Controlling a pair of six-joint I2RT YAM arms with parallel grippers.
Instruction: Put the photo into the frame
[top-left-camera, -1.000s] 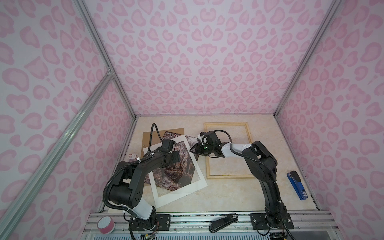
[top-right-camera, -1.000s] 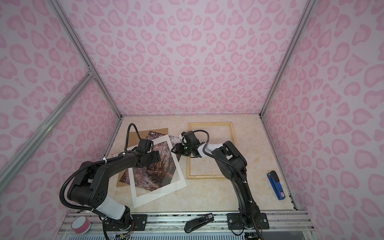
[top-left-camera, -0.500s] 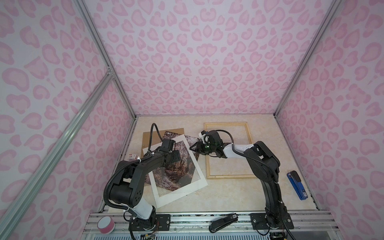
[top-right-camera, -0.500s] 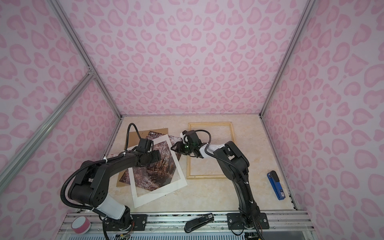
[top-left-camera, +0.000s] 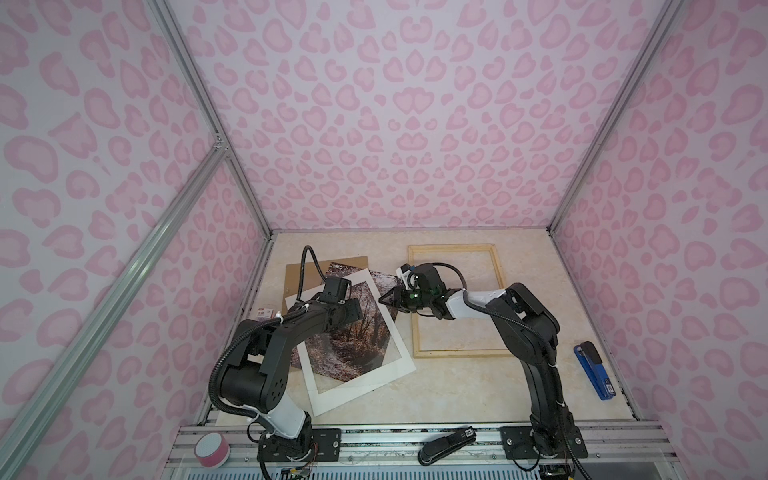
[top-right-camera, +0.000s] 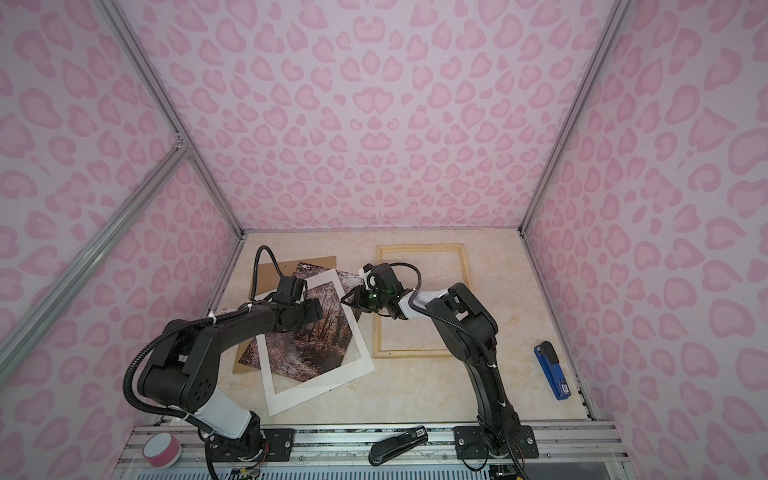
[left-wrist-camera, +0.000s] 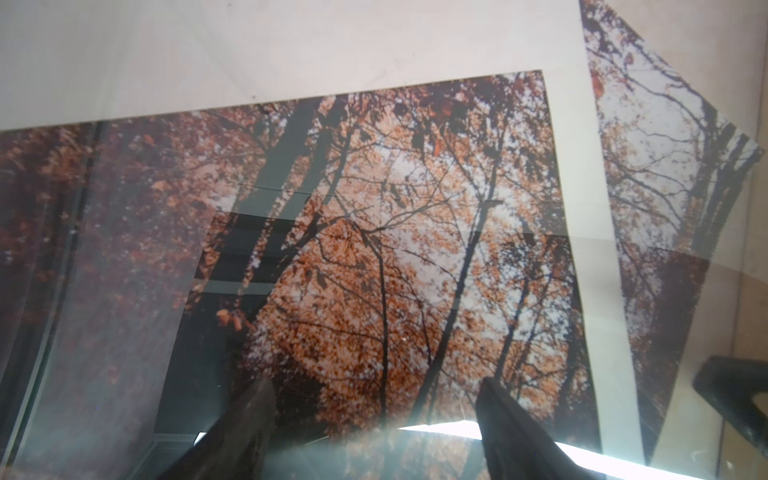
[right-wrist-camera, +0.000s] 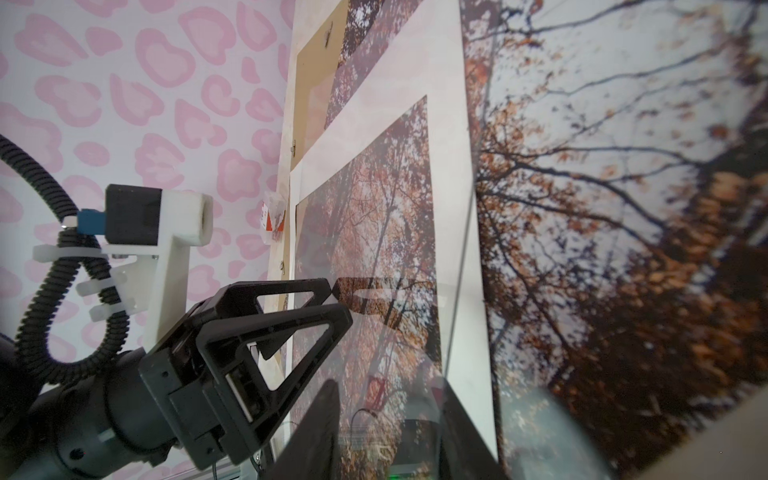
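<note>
Along the near rail, a pink tape roll (top-left-camera: 212, 449) at the left and a black stapler (top-left-camera: 446, 444) toward the middle. Slightly farther, by the right wall, a blue stapler (top-left-camera: 592, 370). Left of centre on the pale surface (top-left-camera: 457, 395), a white mat (top-left-camera: 357, 390), skewed, with a clear pane (right-wrist-camera: 455, 299) on top, betrayed by reflections. Under the mat, the photo (top-left-camera: 353, 345) of autumn trees: lies face up and tilted, shows through the mat's window, pokes its far right corner out toward the frame. Over the photo's upper part, the left hand (left-wrist-camera: 374, 384), fingers spread wide with nothing between them; contact with the pane impossible to judge. At the jutting corner, the right hand (top-left-camera: 386, 298), reaching in from the right, fingers either side of the pane's edge with a gap showing; gripping or not, cannot tell. Beneath the stack at the far left, a brown board (top-left-camera: 299, 276). Farthest back on the right, the frame (top-left-camera: 457, 353): pale wood, flat, just beside the photo, bare surface inside it.
</note>
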